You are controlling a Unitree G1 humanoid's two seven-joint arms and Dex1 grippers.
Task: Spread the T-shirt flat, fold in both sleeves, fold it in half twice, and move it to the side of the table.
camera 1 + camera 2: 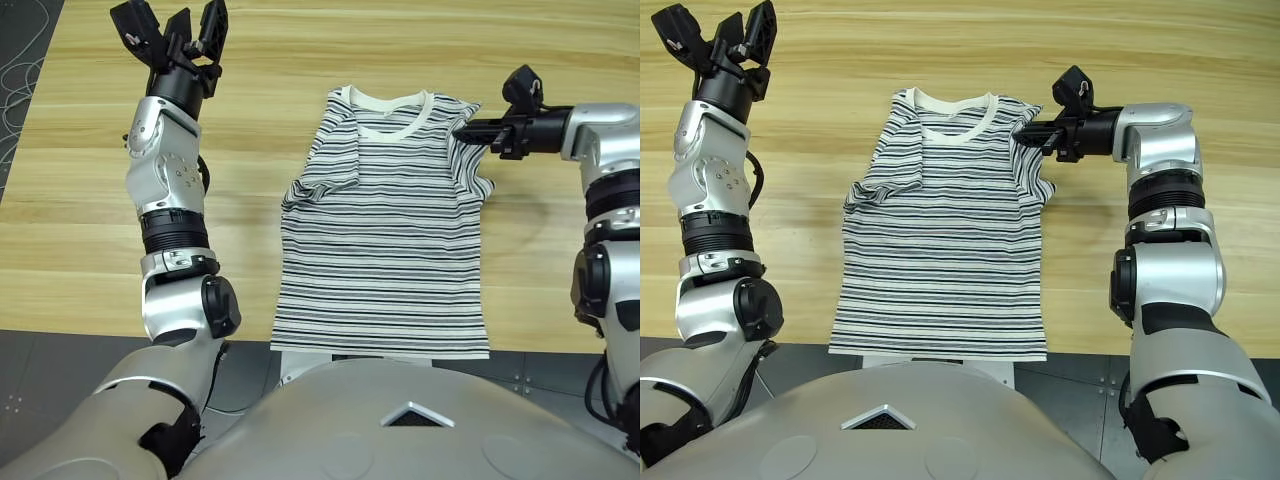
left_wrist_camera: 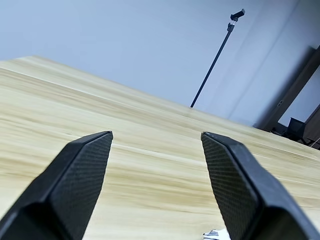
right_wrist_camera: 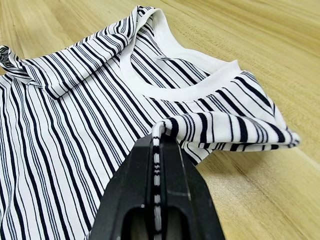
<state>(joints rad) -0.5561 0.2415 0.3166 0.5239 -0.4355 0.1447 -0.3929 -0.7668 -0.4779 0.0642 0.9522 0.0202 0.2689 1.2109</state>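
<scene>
Judging from how the cloth lies, you are partway through the sleeve stage. The T-shirt (image 1: 385,230) rests spread and face-up on the table (image 1: 80,200), collar (image 1: 385,105) away from the robot and hem at the near edge, so the flattening looks done. The left sleeve (image 1: 325,170) is turned in over the chest, though it sits a little bunched and may want smoothing. The right sleeve (image 3: 235,127) is the one in hand: your right gripper (image 3: 158,150) has its jaws closed tight on the sleeve's edge, a thin line of striped fabric pinched between them. The cloth there is lifted slightly and doubled toward the body, but it has not been laid down on the shirt. Your left gripper (image 1: 172,28) hangs raised above bare wood, well apart from the shirt on the robot's left, jaws spread wide and holding nothing. What remains, as I read it, is to set that right sleeve flat on the body and let go. After that come both half-folds, then the carry to the side of the table, so most of the job lies ahead of you.
</scene>
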